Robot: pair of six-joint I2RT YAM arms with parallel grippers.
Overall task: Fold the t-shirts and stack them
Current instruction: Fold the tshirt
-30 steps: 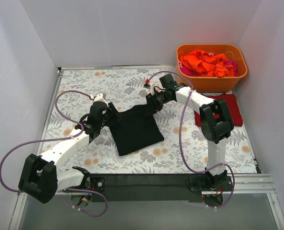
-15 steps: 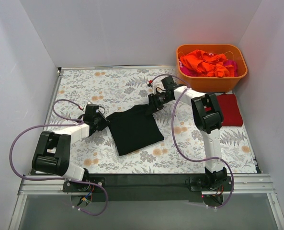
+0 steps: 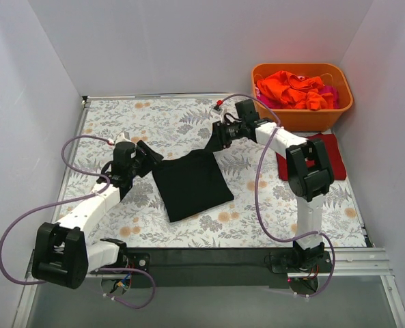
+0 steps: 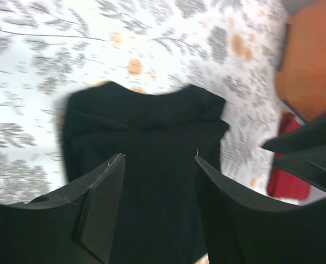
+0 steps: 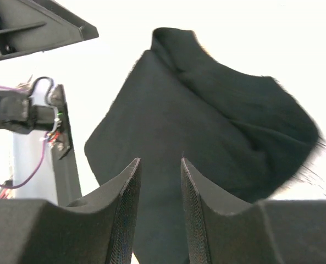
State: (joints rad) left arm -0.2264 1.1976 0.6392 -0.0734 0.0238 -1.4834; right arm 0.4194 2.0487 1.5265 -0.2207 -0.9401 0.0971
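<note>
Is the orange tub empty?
No, the orange tub is piled with crumpled orange and pink shirts.

Both arms are reaching inward over the table, left gripper (image 4: 158,165) and right gripper (image 5: 160,168) part open, empty.

The table, under a floral tablecloth (image 3: 182,123), bears a folded black t-shirt (image 3: 190,183), a dark red t-shirt (image 3: 332,154) and an orange tub (image 3: 303,117).

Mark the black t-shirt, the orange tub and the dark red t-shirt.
black t-shirt (image 3: 192,183), top view, middle of the folded fabric
orange tub (image 3: 304,117), top view, front wall
dark red t-shirt (image 3: 332,154), top view, right part
</note>
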